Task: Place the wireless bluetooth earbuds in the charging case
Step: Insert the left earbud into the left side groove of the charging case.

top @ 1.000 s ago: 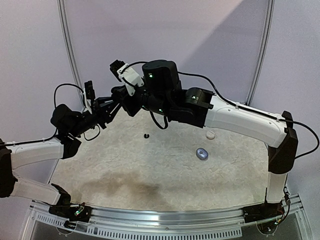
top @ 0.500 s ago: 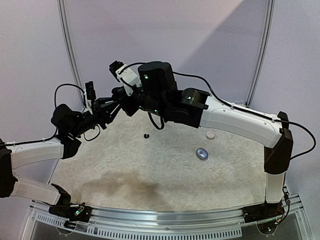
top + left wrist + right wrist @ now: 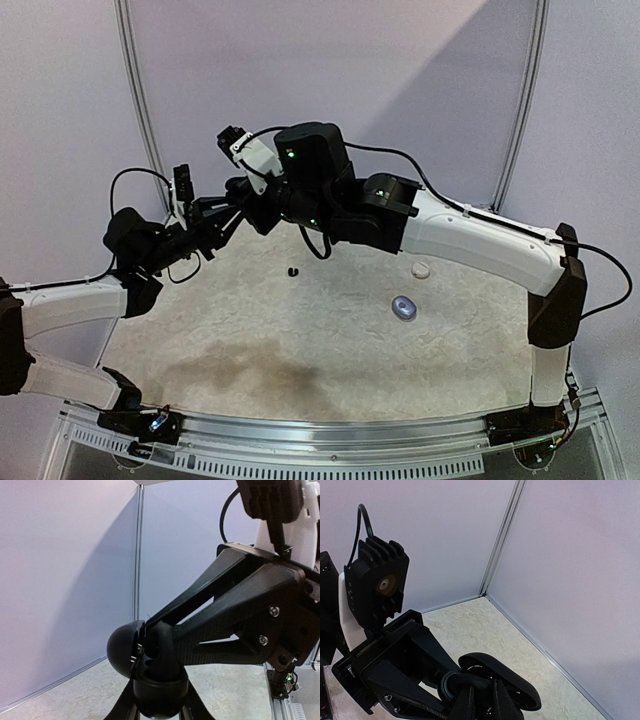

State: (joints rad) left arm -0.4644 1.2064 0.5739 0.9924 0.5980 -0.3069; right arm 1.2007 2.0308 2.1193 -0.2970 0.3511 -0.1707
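Both grippers meet in the air above the table's far left. My left gripper [image 3: 232,208] is shut on a black charging case [image 3: 122,647], held with its lid hinged open. My right gripper [image 3: 248,198] has its fingers drawn together inside the case's open mouth [image 3: 515,685], closed on a small dark rounded piece that looks like a black earbud [image 3: 160,645]. It is hard to tell apart from the black case. Another black earbud [image 3: 293,271] lies on the table below them.
A small whitish rounded piece [image 3: 421,269] and a silver-grey oval piece [image 3: 404,307] lie on the mat at centre right. Pale walls and a metal post [image 3: 140,110] stand close behind the grippers. The right arm's cable [image 3: 320,240] hangs under its wrist.
The right arm has shifted slightly left and a touch down, toward the left gripper. The left arm and the things on the table have not moved.
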